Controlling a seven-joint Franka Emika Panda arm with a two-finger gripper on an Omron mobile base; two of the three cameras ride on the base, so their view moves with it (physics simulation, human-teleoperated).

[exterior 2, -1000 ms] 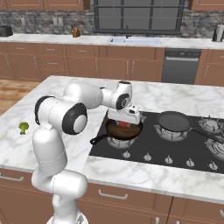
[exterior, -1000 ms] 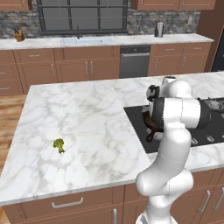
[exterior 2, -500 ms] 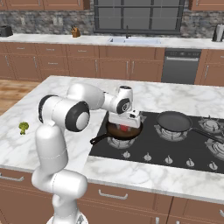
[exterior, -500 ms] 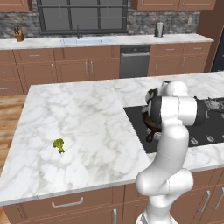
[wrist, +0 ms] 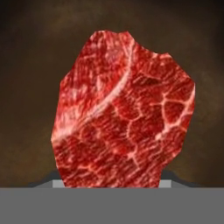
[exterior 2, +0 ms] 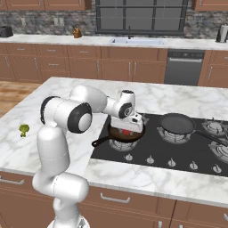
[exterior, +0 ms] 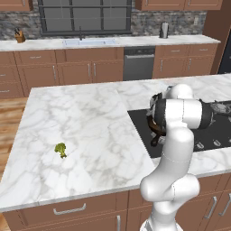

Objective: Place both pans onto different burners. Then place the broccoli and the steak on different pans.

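hand point(exterior 2: 132, 126) lowered into brown pan point(exterior 2: 120, 135) | steak point(wrist: 124, 116) nearly placed (grip: cannot tell) | broccoli point(exterior: 60, 149) next

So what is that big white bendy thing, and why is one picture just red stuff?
It is a robot arm with a gripper for a hand, in a pretend computer-drawn kitchen. Two pictures come from cameras behind the arm, one on each side. The third camera sits on the hand itself, so the steak looks huge. The hand is down over the brown pan on the stove. Another pan, the black pan, sits empty beside it. The little broccoli waits on the marble counter.
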